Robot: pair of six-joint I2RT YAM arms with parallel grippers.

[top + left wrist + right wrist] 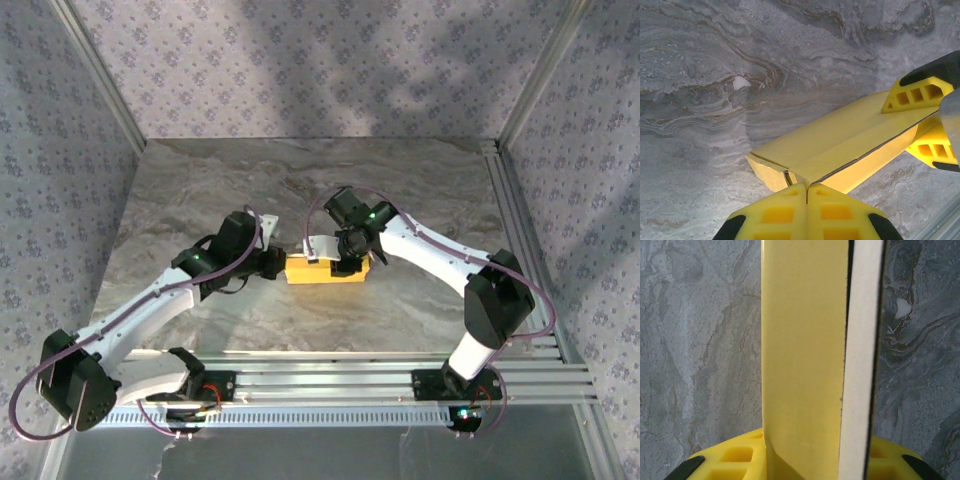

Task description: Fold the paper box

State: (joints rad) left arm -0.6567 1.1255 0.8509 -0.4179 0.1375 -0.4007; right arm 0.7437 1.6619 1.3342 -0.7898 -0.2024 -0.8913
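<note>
Grey marbled table (pixel 200 200) inside patterned walls, and both arms are in on the middle of it. Over on the left, the left gripper (pixel 272 264) is right at the left end of the paper box (pixel 322 271), which is held yellow side up above the centre of the table. From the left wrist camera its two yellow pads (pixel 775 215) are pressed together, and the edge of the box's top panel (pixel 840 140) runs straight into the seam between them, so it is pinched on thin card. That top panel lifts away from the body below, a dark gap showing along its near edge. Moving right, the right gripper (pixel 347 262) comes down over the right part of the box. One of its fingers (pixel 917 95) sits on top of the panel, the other beneath the body, clamped on the box. On the right wrist camera the yellow card (pixel 802 365) stands up between the pads (pixel 725 462), its white face (pixel 860 365) showing alongside.
</note>
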